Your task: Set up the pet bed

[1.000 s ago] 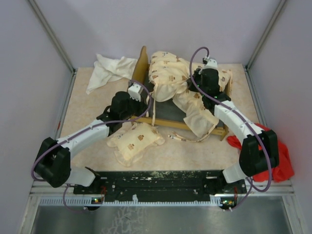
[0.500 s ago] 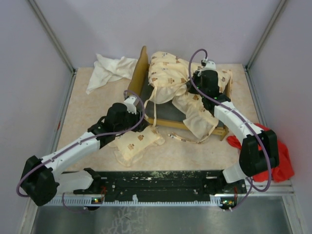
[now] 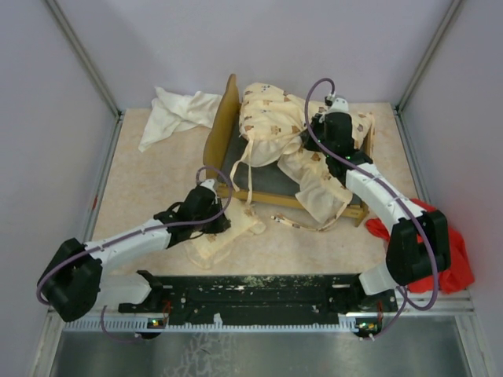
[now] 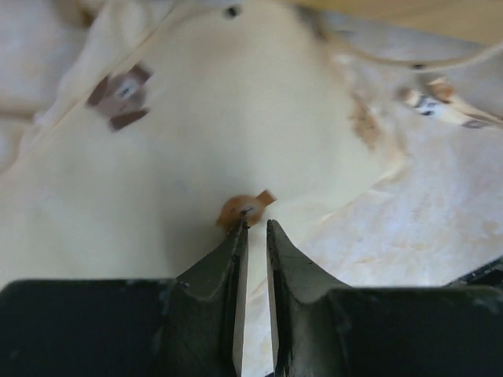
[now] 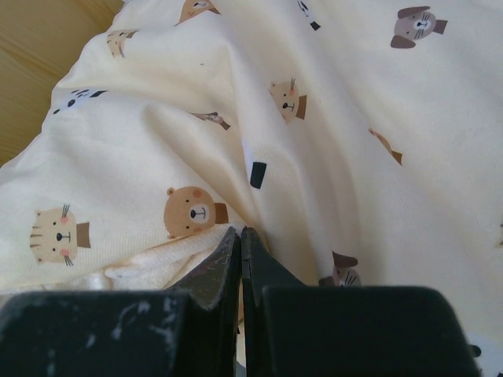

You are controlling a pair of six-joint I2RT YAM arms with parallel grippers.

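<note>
The left tool [image 4: 253, 226], narrowly parted, touches the pillow [image 4: 196, 118] on the worktop [image 3: 157, 181], at 7 o'clock from the bed frame [image 3: 222, 118]. The right tool [image 5: 240, 232] pinches the cushion [image 5: 330, 141] heaped on that frame.

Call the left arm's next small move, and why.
Probably close the left gripper fully on the pillow and lift a touch to test the grip. Its jaws stand a slit apart with the tips on the fabric, and whether a fold is pinched isn't clear. The pillow lies on the table in front of the bed frame, not in it.
</note>
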